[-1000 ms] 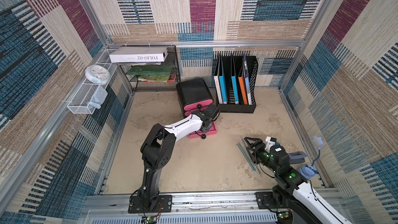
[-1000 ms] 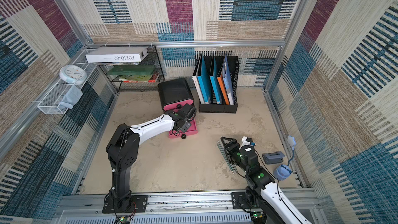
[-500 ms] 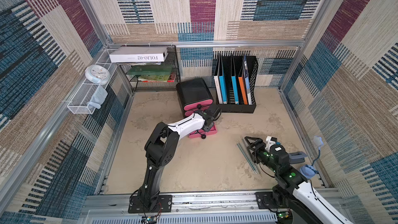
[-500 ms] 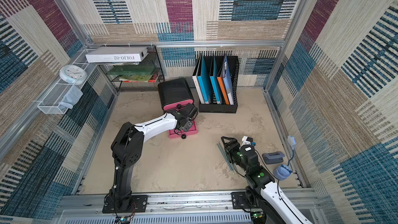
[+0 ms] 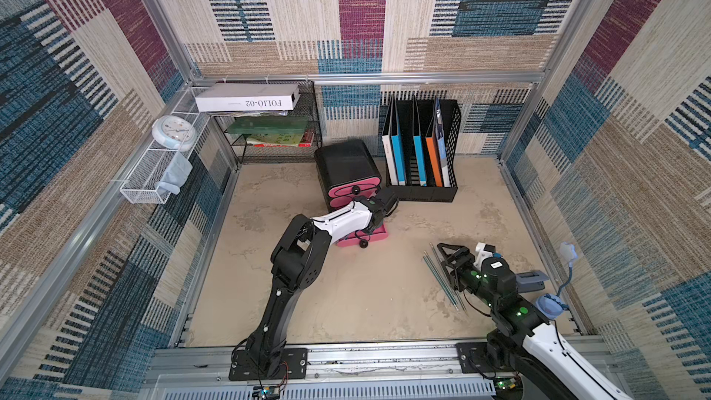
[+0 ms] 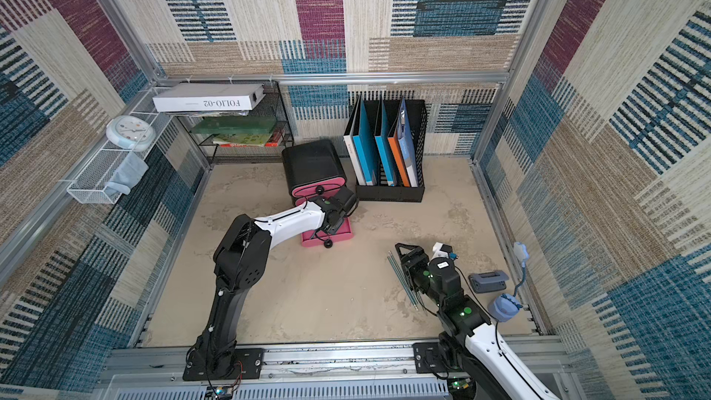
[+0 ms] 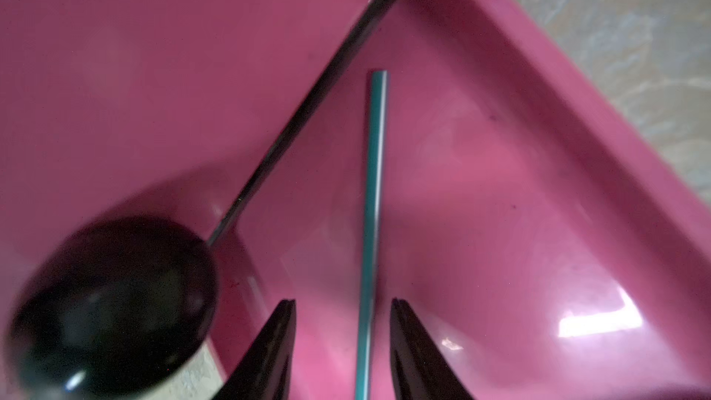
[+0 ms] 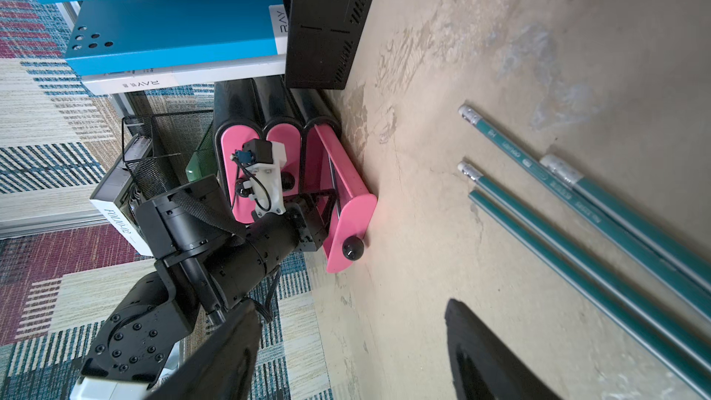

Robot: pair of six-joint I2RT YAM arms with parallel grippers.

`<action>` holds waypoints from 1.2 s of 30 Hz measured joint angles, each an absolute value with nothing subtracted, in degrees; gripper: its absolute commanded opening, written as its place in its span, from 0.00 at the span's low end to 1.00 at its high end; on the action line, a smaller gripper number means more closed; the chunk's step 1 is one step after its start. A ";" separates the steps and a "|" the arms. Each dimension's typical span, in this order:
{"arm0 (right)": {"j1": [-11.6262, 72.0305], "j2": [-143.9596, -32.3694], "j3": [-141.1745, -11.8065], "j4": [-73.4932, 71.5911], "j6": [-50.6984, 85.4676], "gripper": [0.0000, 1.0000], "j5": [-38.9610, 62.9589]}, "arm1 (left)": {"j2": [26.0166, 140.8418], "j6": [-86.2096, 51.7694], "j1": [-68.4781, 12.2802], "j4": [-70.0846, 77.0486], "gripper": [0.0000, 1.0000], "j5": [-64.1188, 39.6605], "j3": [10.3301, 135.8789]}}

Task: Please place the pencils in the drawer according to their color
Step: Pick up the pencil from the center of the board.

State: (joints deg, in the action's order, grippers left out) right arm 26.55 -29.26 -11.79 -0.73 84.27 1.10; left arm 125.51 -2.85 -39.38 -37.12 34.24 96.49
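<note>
Though loose, pencil [image 7: 374, 186] inside left gripper [image 7: 342, 302]

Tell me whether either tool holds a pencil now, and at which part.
Nothing is held. The left tool stands open around a teal pencil over the drawer without touching it; the right tool is open.

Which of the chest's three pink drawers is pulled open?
The bottom drawer: it juts out under the left end effector, while the two upper drawers sit flush in the black chest.
</note>
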 measured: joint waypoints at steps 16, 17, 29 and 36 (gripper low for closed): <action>26.57 -29.23 -13.65 0.86 82.96 0.86 1.10 | 114.78 -7.92 -41.71 -39.09 0.45 29.93 97.25; 26.57 -29.23 -14.28 1.45 82.59 0.87 1.08 | 113.86 -8.91 -42.22 -39.75 0.45 29.71 97.25; 23.14 -39.05 -26.94 9.82 73.14 0.92 4.36 | 105.27 -34.54 -53.19 -49.41 0.46 20.82 94.74; 11.84 -46.68 -31.92 13.04 66.11 0.94 11.68 | 105.84 -55.86 -58.63 -51.20 0.46 12.93 92.60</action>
State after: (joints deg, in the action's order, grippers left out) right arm 11.84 -46.68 -31.92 13.04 66.11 11.68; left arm 105.84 -55.86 -58.63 -51.20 12.93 92.60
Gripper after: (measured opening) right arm 0.933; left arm 0.457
